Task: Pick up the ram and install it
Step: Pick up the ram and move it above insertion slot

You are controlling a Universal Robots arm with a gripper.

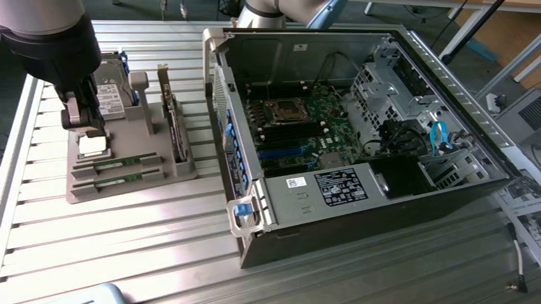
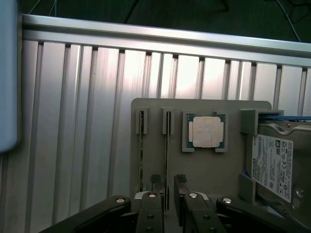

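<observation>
Black and two-fingered, the gripper (image 2: 168, 180) stands only slightly open and holds nothing. Its fingertips (image 2: 155, 180) sit on either side of a thin green ram stick (image 2: 166, 145), seen edge-on in its slot. Whether the pads touch the board I cannot tell; they seem just clear of it.

That ram stick stands on edge in a flat grey plastic parts tray (image 2: 160, 104), towards the tray end opposite the hard drive. A second ram stick (image 2: 141, 145) runs parallel to it, closer to that tray edge. On the other side, just beside the straddled stick, a square silver processor chip (image 2: 206, 132) rests in its own pocket. Beyond the chip, a silver hard drive (image 2: 274, 165) with a white label fills the far end of the tray.

The tray rests on a ribbed aluminium worktop (image 2: 73, 121). Well apart from it on the same worktop lies an open black computer case (image 1: 363, 190), with its green motherboard (image 1: 313, 120) exposed.

I judge the step in hand to be the pick-up, with the fingers lined up and no grasp made; nothing is installed yet. A clean grasp would likely call for closing squarely on the stick's flat faces. The lift should then go straight out of the slot, clear of the neighbouring stick and the chip.
</observation>
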